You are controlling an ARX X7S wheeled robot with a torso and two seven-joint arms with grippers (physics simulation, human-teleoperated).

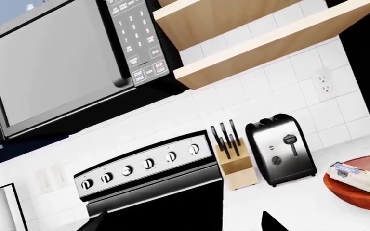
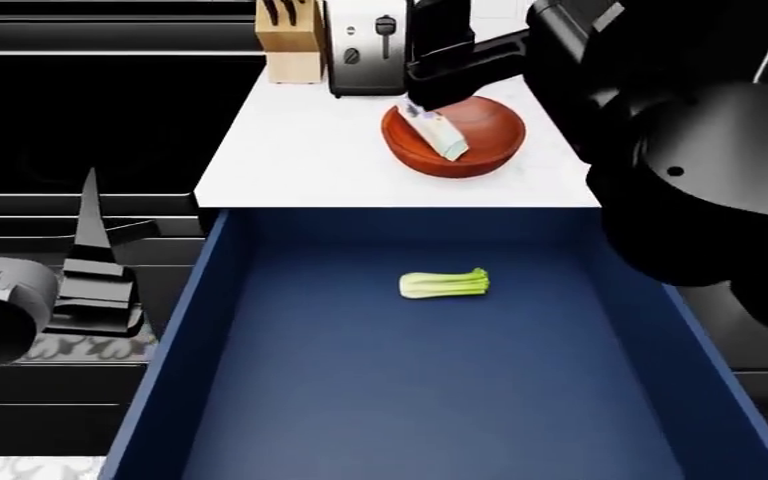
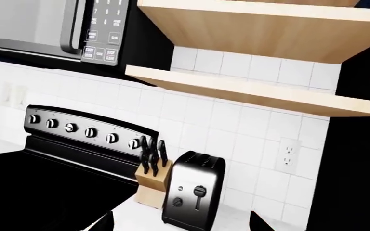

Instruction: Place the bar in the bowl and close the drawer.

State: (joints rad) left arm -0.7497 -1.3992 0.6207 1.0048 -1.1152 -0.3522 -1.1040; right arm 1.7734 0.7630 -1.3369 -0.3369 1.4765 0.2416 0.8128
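Observation:
The bar [image 2: 434, 131], a pale packet with a bluish end, lies inside the reddish-brown wooden bowl [image 2: 488, 141] on the white counter. My right gripper [image 2: 440, 70] is raised well short of the bowl, open and empty, apart from the bar. In the right wrist view its gripper [image 3: 181, 225] shows only two spread tips. The navy drawer [image 2: 398, 400] stands pulled wide open below the counter. My left gripper [image 2: 97, 235] is left of the drawer, open, holding nothing. The left wrist view shows its gripper [image 1: 185, 226], the bowl [image 1: 355, 195] and the bar [image 1: 360, 176].
A green leafy stalk [image 2: 444, 284] lies in the drawer. A black toaster [image 2: 364, 40] and a knife block [image 2: 289, 38] stand at the counter's back. A black stove [image 2: 91, 110] is left of the counter, with a microwave [image 1: 50, 62] and wooden shelves [image 3: 249, 91] above.

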